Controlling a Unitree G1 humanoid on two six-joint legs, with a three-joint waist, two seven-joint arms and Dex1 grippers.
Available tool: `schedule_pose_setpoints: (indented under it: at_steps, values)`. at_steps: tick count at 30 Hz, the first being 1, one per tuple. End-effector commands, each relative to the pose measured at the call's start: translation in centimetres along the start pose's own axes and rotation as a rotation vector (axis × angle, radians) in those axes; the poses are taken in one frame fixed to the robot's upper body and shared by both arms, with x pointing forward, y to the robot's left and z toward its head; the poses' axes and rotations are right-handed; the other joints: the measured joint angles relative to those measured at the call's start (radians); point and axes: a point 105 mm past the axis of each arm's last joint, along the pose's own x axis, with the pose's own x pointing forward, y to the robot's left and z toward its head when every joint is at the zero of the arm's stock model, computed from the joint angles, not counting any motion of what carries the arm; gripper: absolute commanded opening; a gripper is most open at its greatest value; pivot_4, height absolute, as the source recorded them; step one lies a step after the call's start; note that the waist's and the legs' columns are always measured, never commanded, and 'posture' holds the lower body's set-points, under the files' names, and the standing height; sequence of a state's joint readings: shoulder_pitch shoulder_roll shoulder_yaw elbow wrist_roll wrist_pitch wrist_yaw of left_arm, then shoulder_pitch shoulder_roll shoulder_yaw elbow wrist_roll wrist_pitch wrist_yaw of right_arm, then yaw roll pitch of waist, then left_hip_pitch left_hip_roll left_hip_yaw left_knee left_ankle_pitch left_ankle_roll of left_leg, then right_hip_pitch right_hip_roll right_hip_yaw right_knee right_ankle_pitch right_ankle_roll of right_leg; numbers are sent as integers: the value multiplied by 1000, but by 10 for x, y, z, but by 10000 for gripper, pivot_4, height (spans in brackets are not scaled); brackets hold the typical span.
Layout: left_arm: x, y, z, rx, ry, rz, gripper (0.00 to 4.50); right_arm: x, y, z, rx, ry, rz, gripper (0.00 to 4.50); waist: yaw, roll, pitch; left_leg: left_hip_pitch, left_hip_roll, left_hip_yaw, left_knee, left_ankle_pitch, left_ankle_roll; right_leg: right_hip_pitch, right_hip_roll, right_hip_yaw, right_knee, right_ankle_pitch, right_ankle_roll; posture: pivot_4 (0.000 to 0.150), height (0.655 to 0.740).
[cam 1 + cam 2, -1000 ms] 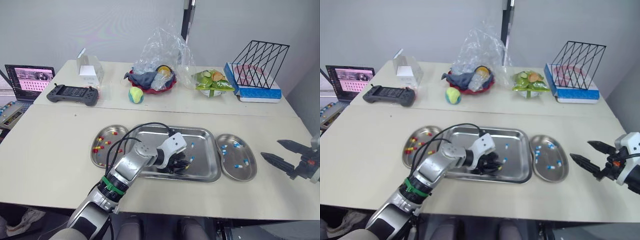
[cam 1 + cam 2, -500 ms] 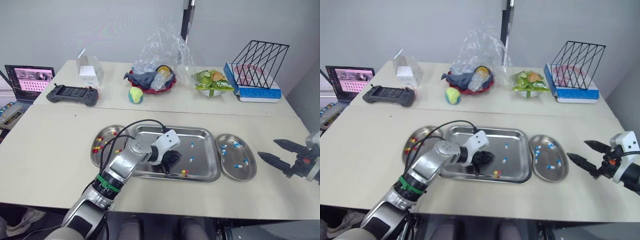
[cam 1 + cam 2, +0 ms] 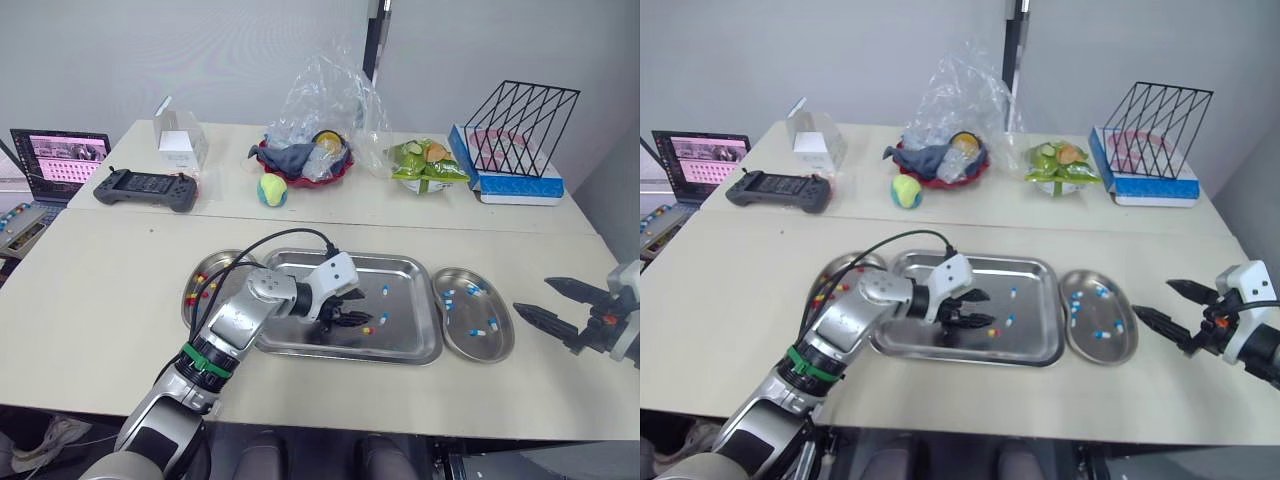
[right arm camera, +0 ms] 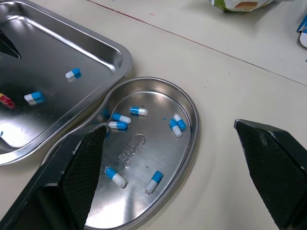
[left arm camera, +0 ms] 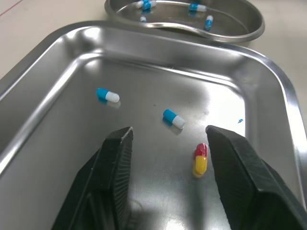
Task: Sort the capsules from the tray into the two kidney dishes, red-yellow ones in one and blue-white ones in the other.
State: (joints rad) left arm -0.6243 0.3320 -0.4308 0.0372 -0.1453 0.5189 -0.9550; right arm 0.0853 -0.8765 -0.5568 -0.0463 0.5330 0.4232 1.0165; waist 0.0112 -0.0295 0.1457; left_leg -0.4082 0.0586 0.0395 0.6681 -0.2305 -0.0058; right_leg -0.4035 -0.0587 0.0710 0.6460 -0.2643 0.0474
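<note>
**Left fingers half open over the tray, red-yellow capsule loose beside them**

One red-yellow capsule point(image 5: 200, 158) lies on the floor of the tray point(image 3: 408, 338), near its middle and toward the near rim. Two blue-white capsules point(image 5: 173, 118) lie just right and far of it.

Your left fingers point(image 5: 115, 167) are about half open and grip nothing. In the left wrist view the red-yellow capsule sits inside the gap, close to one finger. You cannot tell from it whether the tips touch the tray floor.

Your right fingers point(image 4: 276, 163) are spread wide and empty. They are off the surface point(image 3: 100, 300), to the right of the right dish point(image 4: 194, 139).

The right wrist view looks straight into the right dish, which holds several blue-white capsules, and also takes in the tray's right end. The head views add the left dish point(image 3: 213, 256), touching the tray's left end. It holds a scatter of red-yellow capsules point(image 3: 200, 278) and is partly covered by your left arm.

That arm comes up from the near left and crosses the left dish. The wrist is turned so the fingers point right over the tray's middle, and a black cable point(image 3: 290, 234) arches above the forearm. The right arm reaches in from the right edge with its fingers pointing left at the right dish, well apart from it.
</note>
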Motion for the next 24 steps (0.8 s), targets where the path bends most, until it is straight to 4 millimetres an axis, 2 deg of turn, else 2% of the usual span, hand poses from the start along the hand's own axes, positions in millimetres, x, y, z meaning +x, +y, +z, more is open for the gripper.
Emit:
schedule_pose_setpoints:
  at_steps: [1, 7, 17, 24]
  values:
    - [2, 2, 10, 62, -15, 5, 24018, -2, -2, 11, -37, -25, -14, 45000, 0, 0, 0, 0, 0, 0, 0, 0, 0, 0, 0, 0, 0, 0, 0, 1500, 7334]
    - [11, -6, 1, 86, 17, -12, 24018, -2, -1, 11, -39, -26, -22, 45000, 0, 0, 0, 0, 0, 0, 0, 0, 0, 0, 0, 0, 0, 0, 0, 1500, 7334]
    - [13, -14, -11, 129, 43, -43, 24018, -3, -3, 12, -45, -20, -29, 45000, 0, 0, 0, 0, 0, 0, 0, 0, 0, 0, 0, 0, 0, 0, 0, 1500, 7334]
    - [14, -16, -11, 131, 41, -64, 24018, -3, -3, 12, -45, -18, -32, 45000, 0, 0, 0, 0, 0, 0, 0, 0, 0, 0, 0, 0, 0, 0, 0, 1500, 7334]
